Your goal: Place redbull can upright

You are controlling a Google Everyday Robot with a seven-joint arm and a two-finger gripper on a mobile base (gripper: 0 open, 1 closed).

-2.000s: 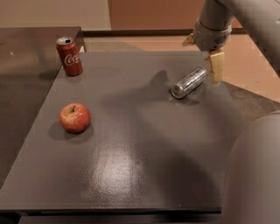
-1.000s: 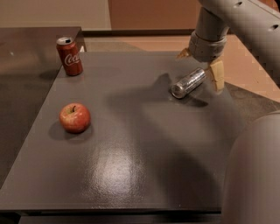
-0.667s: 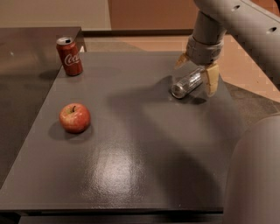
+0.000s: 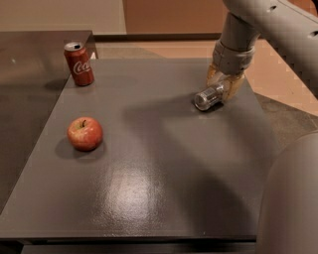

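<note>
The end effector (image 4: 223,87), far right on the table (image 4: 149,188), is closing around the far end of the lying redbull can (image 4: 206,97); probably light, slick, easily dented.

The single camera looks down at a slant from above the near edge of the table (image 4: 149,198), facing the far wall (image 4: 59,15). It stands close: the tabletop fills the view, with the gripper (image 4: 222,90) down at its far right part.
</note>
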